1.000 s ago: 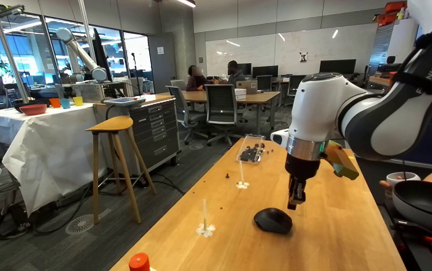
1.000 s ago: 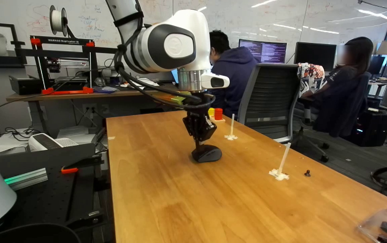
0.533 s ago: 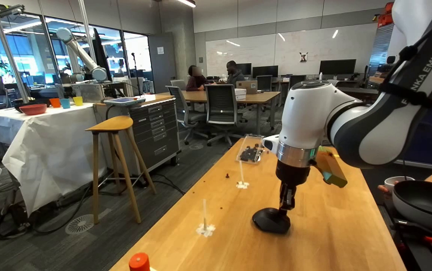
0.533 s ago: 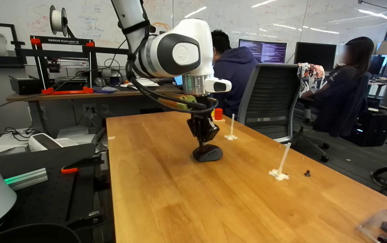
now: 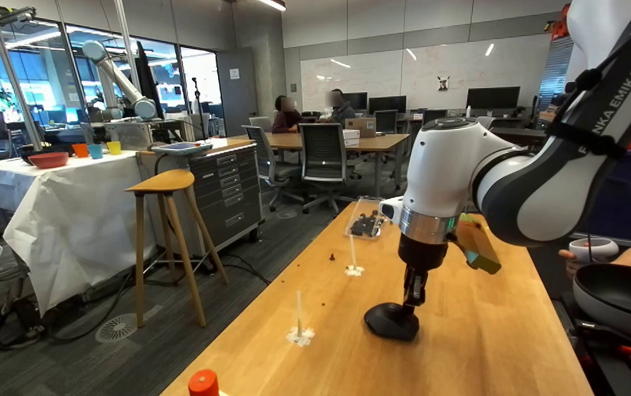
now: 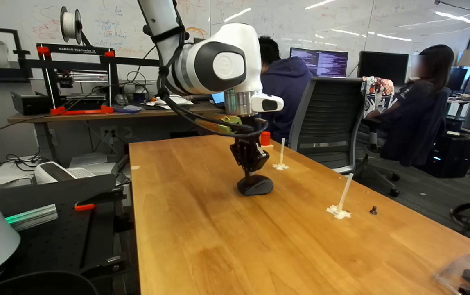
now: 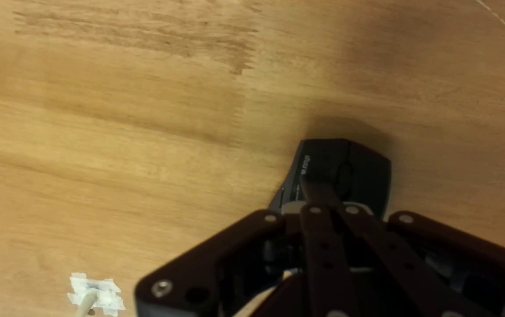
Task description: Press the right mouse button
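Note:
The black computer mouse [image 5: 388,323] sits on the wooden table; it also shows in an exterior view [image 6: 256,187]. In the wrist view its front points up, with the scroll wheel [image 7: 345,178] in the middle. The right mouse button [image 7: 372,169] lies right of the wheel and is uncovered at its front. My gripper [image 7: 318,187] is shut and holds nothing. Its fingertips appear to touch the mouse's top, left of the wheel in the wrist view. In both exterior views the gripper [image 5: 409,305] reaches down onto the mouse. The mouse's rear is hidden under the gripper in the wrist view.
Two thin upright sticks [image 5: 299,316] [image 5: 353,253] are taped to the wooden table [image 5: 486,346]. A clear box of dark small items [image 5: 366,223] stands at the table's end. An orange-red object [image 5: 204,382] stands near the edge. A person holds a white controller [image 5: 593,250].
My gripper has come down from above onto the mouse. The mouse has shifted slightly with it, leftward in an exterior view and rightward in an exterior view from elsewhere.

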Available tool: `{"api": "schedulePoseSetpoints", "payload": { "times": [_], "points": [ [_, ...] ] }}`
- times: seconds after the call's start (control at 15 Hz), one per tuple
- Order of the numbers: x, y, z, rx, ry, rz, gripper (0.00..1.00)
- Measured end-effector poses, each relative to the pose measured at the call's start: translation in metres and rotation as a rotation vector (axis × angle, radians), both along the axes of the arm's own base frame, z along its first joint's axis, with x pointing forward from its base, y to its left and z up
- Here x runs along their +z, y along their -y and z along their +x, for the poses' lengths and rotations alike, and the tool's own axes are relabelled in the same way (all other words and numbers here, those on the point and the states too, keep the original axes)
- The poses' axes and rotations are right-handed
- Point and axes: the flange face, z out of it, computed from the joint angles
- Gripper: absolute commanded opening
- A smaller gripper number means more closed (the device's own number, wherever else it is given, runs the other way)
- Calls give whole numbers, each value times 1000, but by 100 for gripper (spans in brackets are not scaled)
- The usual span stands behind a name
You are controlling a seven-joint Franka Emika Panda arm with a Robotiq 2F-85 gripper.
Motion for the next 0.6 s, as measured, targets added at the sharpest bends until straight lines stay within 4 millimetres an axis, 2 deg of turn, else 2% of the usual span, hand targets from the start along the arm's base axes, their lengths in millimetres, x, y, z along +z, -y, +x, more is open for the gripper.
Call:
{"api": "schedulePoseSetpoints", "payload": {
  "times": [0.33,0.6],
  "points": [
    [8,9,1,-38,12,15,0],
    [33,24,6,-82,43,47,0]
  ]
}}
